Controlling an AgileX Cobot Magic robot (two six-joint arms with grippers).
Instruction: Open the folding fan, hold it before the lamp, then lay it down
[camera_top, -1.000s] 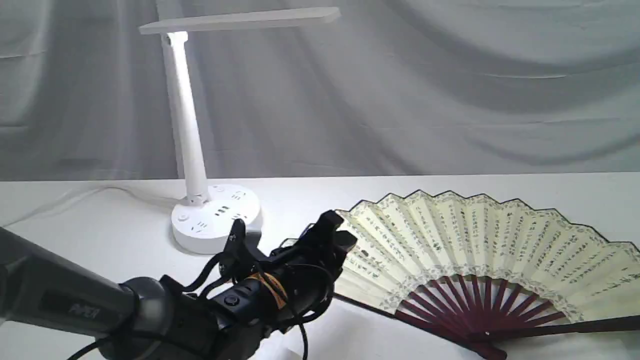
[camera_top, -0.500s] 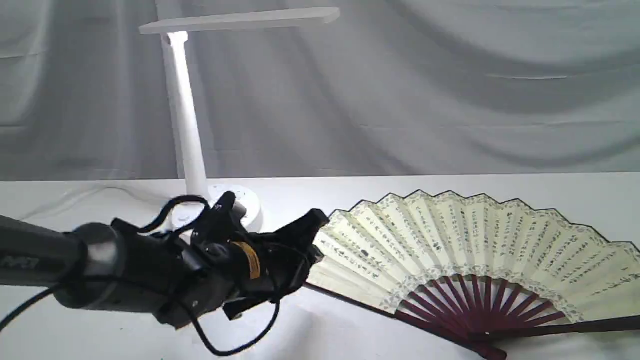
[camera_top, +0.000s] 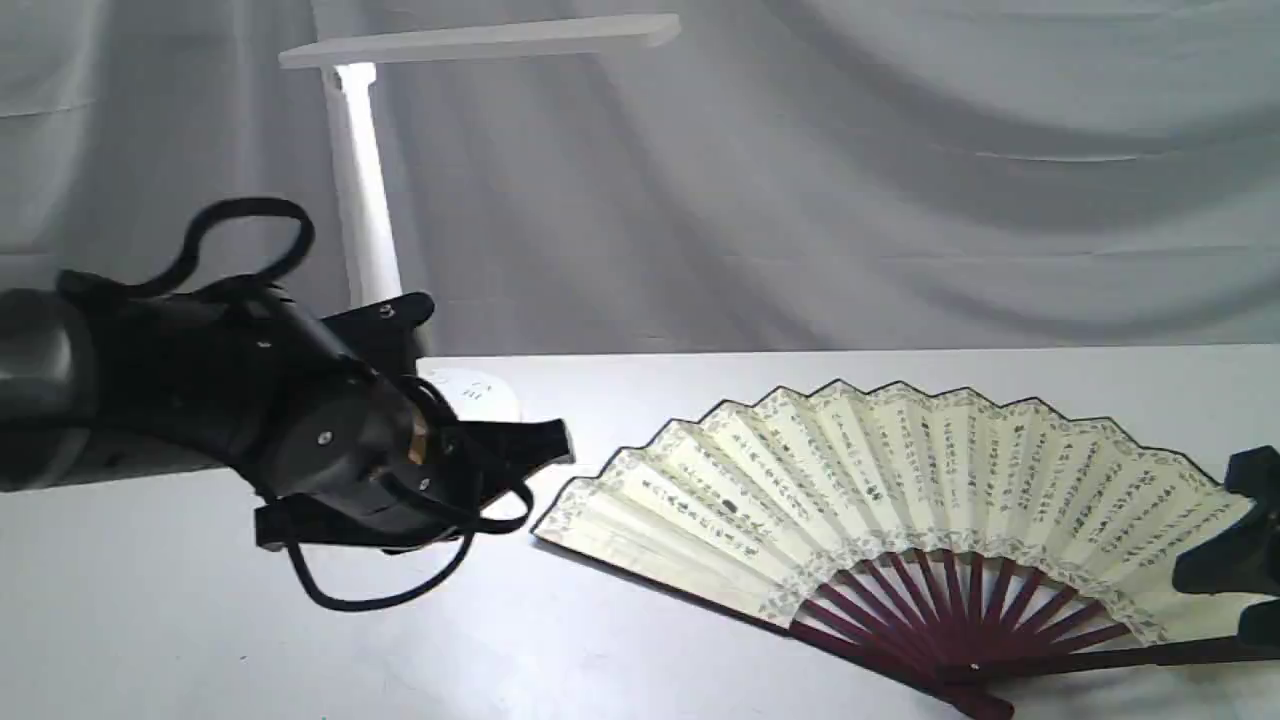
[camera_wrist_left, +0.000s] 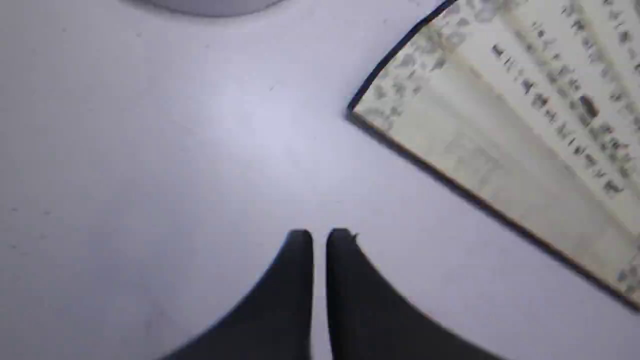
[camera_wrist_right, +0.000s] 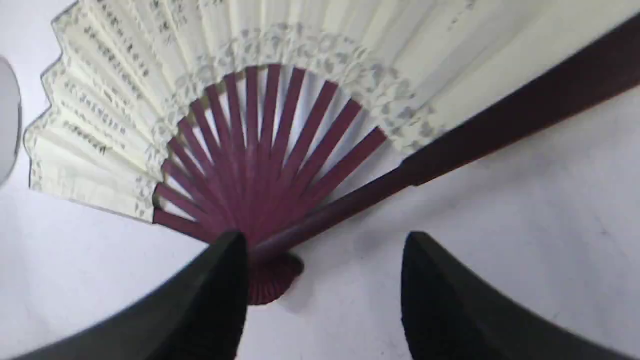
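Finding the folding fan (camera_top: 900, 470) spread flat on the counter (camera_top: 640, 650), right of centre in the exterior view, well apart from the lamp (camera_top: 365, 220) at upper left. Left claw (camera_wrist_left: 320, 237) pinched shut on nothing, raised at mid-left, clear of the leaf's corner. Right claw (camera_wrist_right: 325, 235) gaping and empty at the right edge, tips well to the right of the pivot (camera_wrist_right: 272, 277). Cannot tell whether lifting or leaving — if lifting, best to pinch the guard near the pivot, never the paper; if leaving, rise straight off. No containers in sight.
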